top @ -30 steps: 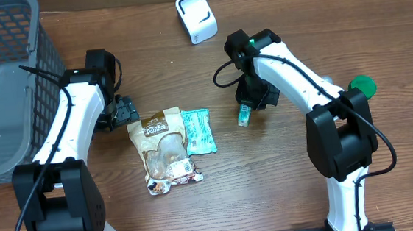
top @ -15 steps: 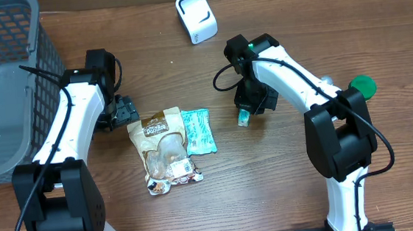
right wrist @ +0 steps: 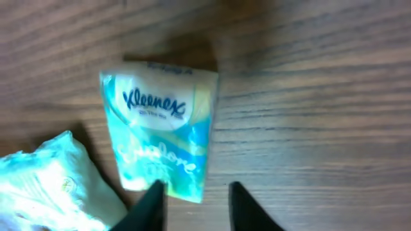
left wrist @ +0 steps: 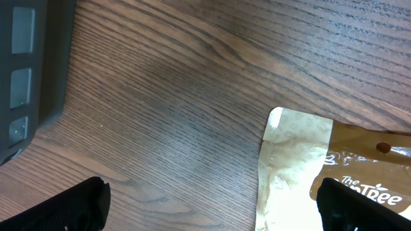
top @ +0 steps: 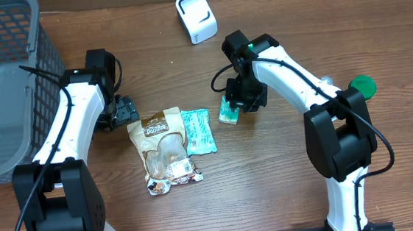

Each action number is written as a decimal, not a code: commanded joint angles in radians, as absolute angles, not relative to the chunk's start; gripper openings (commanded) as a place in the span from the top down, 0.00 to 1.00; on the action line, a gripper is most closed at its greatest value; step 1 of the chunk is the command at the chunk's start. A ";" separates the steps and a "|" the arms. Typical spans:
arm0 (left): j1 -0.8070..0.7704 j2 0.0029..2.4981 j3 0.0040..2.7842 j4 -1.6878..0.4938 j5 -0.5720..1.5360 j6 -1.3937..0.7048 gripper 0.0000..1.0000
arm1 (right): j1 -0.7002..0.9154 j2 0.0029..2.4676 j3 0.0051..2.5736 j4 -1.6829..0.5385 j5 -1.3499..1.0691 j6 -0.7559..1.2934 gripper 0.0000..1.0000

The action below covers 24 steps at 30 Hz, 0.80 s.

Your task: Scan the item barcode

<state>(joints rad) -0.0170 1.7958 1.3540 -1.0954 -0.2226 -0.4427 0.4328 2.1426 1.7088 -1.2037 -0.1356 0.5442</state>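
One Kleenex pack [right wrist: 160, 135] lies on the counter [right wrist: 321, 96] at nine o'clock from my right gripper [right wrist: 199, 208], which stands partly apart and empty. My left gripper [left wrist: 215, 205] gapes wide, holding nothing, with a "Tree" pouch [left wrist: 308, 173] at four o'clock.

My claw [left wrist: 215, 212] hangs low over the bench [left wrist: 192, 96], spread wide: one dark fingertip [left wrist: 70, 208] shows in the bottom left corner and the other in the bottom right, with nothing between them but wood grain and the upper edge of a tan snack pouch [left wrist: 295, 167]. The pouch lies flat at lower right. A grey basket wall [left wrist: 32, 64] fills the upper left edge.
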 commanded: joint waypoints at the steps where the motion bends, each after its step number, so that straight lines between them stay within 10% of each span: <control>1: -0.014 1.806 1.354 -1.094 -0.243 -0.450 0.00 | 0.437 2.136 1.705 -1.186 -0.142 0.527 0.49; 24: -0.014 1.806 1.354 -1.094 -0.243 -0.450 0.00 | 0.429 2.138 1.623 -1.096 -0.106 0.666 0.65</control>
<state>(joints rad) -0.0170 1.7958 1.3540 -1.0954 -0.2226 -0.4427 0.4324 2.1426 1.6527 -1.1072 -0.1219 0.6334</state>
